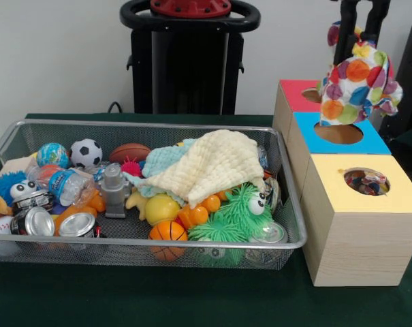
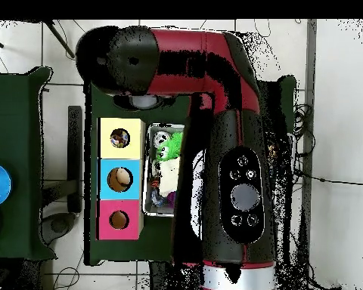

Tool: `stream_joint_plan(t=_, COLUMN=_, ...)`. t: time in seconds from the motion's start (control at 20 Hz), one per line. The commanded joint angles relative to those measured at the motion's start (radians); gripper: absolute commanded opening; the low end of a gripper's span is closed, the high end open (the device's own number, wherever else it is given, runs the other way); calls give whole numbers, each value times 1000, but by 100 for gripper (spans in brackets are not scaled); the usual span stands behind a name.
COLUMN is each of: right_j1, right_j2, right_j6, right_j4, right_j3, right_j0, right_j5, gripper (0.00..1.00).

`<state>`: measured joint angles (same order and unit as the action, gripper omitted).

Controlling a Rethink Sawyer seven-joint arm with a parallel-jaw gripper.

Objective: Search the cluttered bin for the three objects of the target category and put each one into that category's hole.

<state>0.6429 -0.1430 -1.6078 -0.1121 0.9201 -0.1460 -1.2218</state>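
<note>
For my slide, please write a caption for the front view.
Spotted white cloth piece hangs from the gripper above the blue-topped wooden box, beside the silver wire-mesh bin.

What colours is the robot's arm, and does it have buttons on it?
The arm is shiny red with big black parts. In the overhead view it has a rounded black end and a long black panel with a grey round button in the middle and small buttons around it. In the front view, the gripper looks like thin black bars.
</note>
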Motion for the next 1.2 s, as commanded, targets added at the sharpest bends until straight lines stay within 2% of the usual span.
stream_joint_plan(t=0.05, right_j1=-60, right_j2=11, right_j6=-232, right_j4=27, right_j3=75, right_j0=6, right_j5=-38, gripper=0)
stream_joint_plan(t=0.25, right_j1=-58, right_j2=22, right_j6=-225, right_j4=26, right_j3=118, right_j0=15, right_j5=7, gripper=0)
stream_joint_plan(t=0.45, right_j1=-95, right_j2=32, right_j6=-291, right_j4=62, right_j3=122, right_j0=25, right_j5=-37, gripper=0)
stream_joint_plan(t=1.2, right_j1=-132, right_j2=73, right_j6=-339, right_j4=127, right_j3=215, right_j0=52, right_j5=77, gripper=0)
